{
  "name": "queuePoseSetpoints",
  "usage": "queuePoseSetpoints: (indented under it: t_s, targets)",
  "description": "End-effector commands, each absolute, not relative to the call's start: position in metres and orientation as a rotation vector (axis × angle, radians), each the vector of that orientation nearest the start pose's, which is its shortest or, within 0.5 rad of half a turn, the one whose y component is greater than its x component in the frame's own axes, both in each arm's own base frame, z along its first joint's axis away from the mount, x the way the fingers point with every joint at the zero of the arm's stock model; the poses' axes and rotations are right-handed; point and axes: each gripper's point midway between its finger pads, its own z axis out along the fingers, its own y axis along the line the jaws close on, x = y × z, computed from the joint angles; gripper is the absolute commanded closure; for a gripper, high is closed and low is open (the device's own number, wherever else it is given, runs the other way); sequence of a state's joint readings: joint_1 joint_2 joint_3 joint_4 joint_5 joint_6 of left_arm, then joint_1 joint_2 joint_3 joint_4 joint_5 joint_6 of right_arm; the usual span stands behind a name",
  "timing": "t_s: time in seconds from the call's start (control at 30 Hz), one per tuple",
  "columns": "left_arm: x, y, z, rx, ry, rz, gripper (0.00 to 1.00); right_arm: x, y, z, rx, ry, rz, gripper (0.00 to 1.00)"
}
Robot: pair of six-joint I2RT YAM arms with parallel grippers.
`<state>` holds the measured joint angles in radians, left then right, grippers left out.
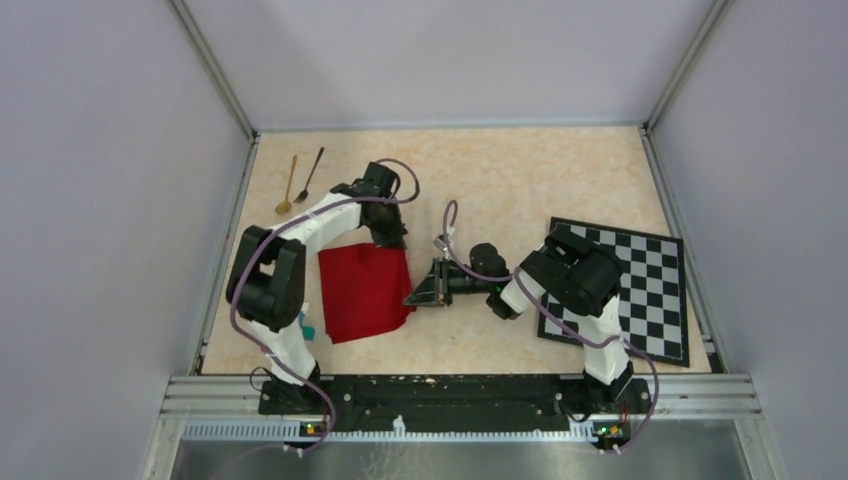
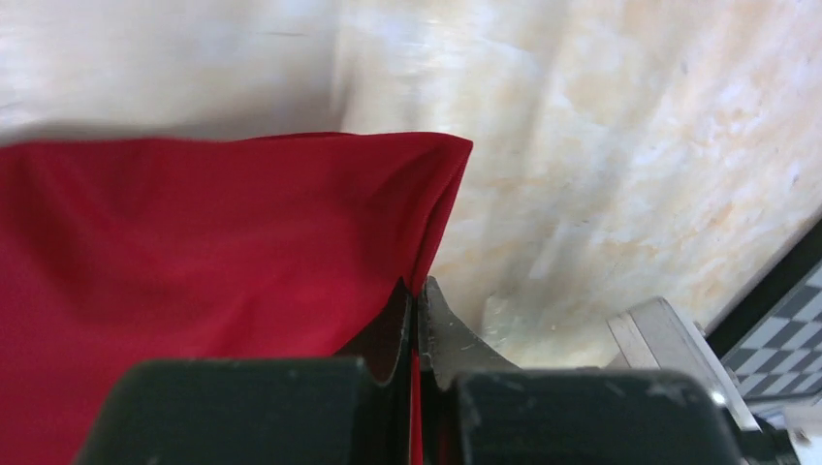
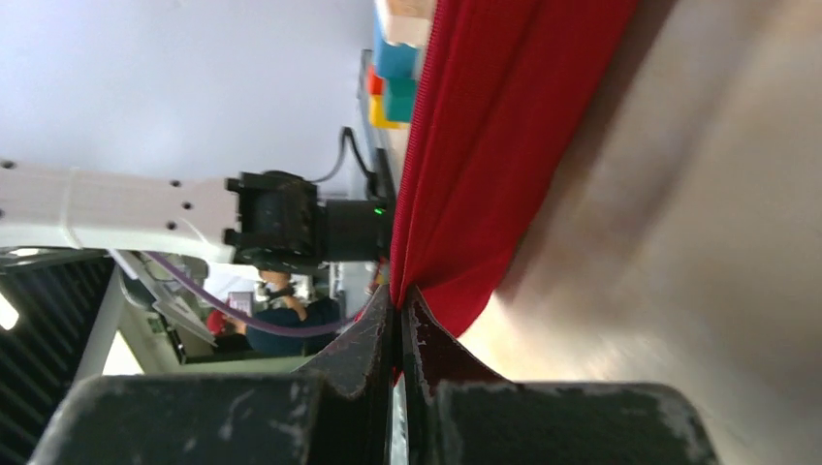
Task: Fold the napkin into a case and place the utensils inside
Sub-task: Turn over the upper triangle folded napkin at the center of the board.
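The red napkin [image 1: 362, 290] lies folded on the table between the arms. My left gripper [image 1: 392, 240] is shut on its far right corner; the left wrist view shows the cloth [image 2: 223, 242] pinched between the closed jaws [image 2: 417, 291]. My right gripper [image 1: 412, 298] is shut on the napkin's right edge near the front corner; the right wrist view shows the red cloth [image 3: 485, 145] rising from its closed jaws [image 3: 397, 295]. The gold spoon [image 1: 288, 188] and the black fork [image 1: 309, 178] lie side by side at the far left of the table.
The black-and-white chequered mat [image 1: 650, 290] lies at the right, partly under the right arm. Small coloured blocks [image 1: 306, 326] sit by the left arm's base, also showing in the right wrist view [image 3: 393, 82]. Grey walls close in the table on three sides.
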<state>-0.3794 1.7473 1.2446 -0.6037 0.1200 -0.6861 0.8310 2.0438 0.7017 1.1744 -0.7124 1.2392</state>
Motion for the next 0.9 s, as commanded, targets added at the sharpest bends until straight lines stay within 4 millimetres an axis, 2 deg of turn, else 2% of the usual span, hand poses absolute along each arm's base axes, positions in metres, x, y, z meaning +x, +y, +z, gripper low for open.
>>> queuePoseSetpoints:
  t_s: [0.0,0.13,0.2,0.27,0.3,0.4,0.5,0.6,0.7,0.8,0.87]
  targets:
    - [0.434,-0.243,0.142,-0.185,2.345,-0.651,1.00,0.134,0.377,0.071,-0.509,2.273,2.050,1.00]
    - [0.431,-0.270,0.125,-0.122,2.389,-0.716,0.97,0.138,0.355,0.047,-0.414,2.394,1.892,0.99]
    - [0.428,-0.278,0.116,-0.094,2.419,-0.752,0.85,0.142,0.344,0.040,-0.357,2.442,1.800,0.89]
    - [0.424,-0.287,0.116,-0.042,2.433,-0.801,0.72,0.148,0.332,0.033,-0.303,2.500,1.674,0.76]
    - [0.420,-0.292,0.120,-0.007,2.438,-0.829,0.64,0.151,0.324,0.028,-0.274,2.539,1.598,0.69]
    - [0.406,-0.302,0.153,0.120,2.395,-0.908,0.37,0.159,0.290,0.016,-0.206,2.652,1.334,0.52]
    - [0.385,-0.295,0.186,0.208,2.352,-0.930,0.28,0.178,0.267,0.029,-0.151,2.606,1.236,0.46]
    - [0.351,-0.284,0.194,0.276,2.348,-0.957,0.25,0.201,0.253,0.036,-0.091,2.576,1.196,0.46]
    - [0.302,-0.274,0.165,0.298,2.456,-0.966,0.24,0.231,0.258,0.046,-0.054,2.536,1.220,0.50]
    - [0.259,-0.268,0.138,0.282,2.552,-0.938,0.25,0.263,0.273,0.052,-0.050,2.496,1.235,0.57]
    - [0.236,-0.268,0.123,0.291,2.585,-0.874,0.31,0.281,0.285,0.056,-0.054,2.461,1.266,0.62]
